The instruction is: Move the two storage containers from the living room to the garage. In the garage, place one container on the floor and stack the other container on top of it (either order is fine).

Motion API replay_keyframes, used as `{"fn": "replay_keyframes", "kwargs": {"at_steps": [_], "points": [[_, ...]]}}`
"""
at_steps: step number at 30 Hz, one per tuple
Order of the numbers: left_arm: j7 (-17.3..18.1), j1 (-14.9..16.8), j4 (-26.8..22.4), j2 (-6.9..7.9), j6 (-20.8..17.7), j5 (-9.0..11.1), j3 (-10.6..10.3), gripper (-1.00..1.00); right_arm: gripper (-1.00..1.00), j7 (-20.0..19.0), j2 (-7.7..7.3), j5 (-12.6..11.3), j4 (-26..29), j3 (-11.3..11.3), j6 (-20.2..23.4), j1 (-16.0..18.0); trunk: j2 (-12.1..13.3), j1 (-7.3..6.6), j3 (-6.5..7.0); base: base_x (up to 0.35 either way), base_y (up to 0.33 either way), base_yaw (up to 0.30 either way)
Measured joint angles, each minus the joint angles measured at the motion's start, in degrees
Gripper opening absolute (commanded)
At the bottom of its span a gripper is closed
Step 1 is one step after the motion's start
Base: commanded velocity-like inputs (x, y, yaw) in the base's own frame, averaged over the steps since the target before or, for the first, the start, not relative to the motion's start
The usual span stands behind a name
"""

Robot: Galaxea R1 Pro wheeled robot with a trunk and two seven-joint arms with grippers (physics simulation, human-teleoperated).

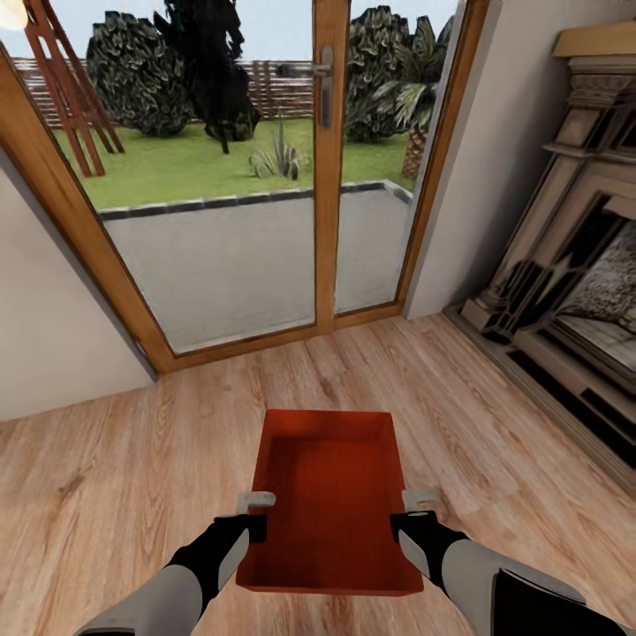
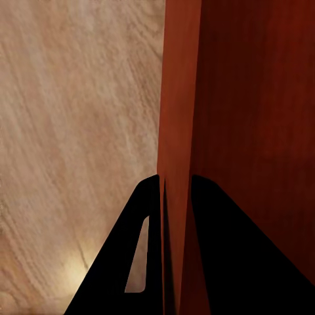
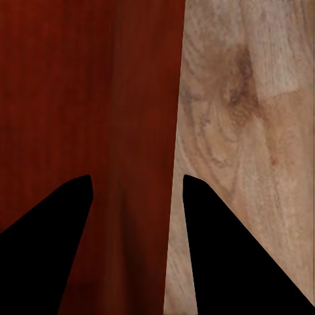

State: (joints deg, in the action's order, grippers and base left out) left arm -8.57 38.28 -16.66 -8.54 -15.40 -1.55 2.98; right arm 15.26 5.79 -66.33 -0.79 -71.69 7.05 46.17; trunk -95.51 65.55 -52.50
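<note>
One orange-red storage container [image 1: 327,495], open-topped and empty, hangs between my two arms above the light wood plank floor [image 1: 124,477] of the living room. My left gripper [image 1: 256,514] is shut on its left wall; in the left wrist view the black fingers [image 2: 147,216] pinch the thin container wall [image 2: 177,98]. At the right wall, my right gripper [image 1: 408,512] is open around the rim, one finger [image 3: 59,223] inside the container [image 3: 79,85] and the other outside it over the floor.
Wood-framed glass doors [image 1: 247,177] stand straight ahead, with a patio and garden beyond. A dark fireplace surround [image 1: 574,291] runs along the right. A white wall [image 1: 53,327] closes the left. Open plank floor lies between me and the doors.
</note>
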Motion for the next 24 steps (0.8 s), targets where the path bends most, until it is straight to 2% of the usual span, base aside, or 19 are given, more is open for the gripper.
{"fn": "replay_keyframes", "kwargs": {"at_steps": [24], "points": [[-0.1,0.03,0.02,-0.07,0.0,-0.03,0.02,-1.0,-1.0,-0.02,-0.08,0.02,0.06,0.02,0.02,0.0,9.63,-5.27,4.31,0.0,0.0,0.0]]}}
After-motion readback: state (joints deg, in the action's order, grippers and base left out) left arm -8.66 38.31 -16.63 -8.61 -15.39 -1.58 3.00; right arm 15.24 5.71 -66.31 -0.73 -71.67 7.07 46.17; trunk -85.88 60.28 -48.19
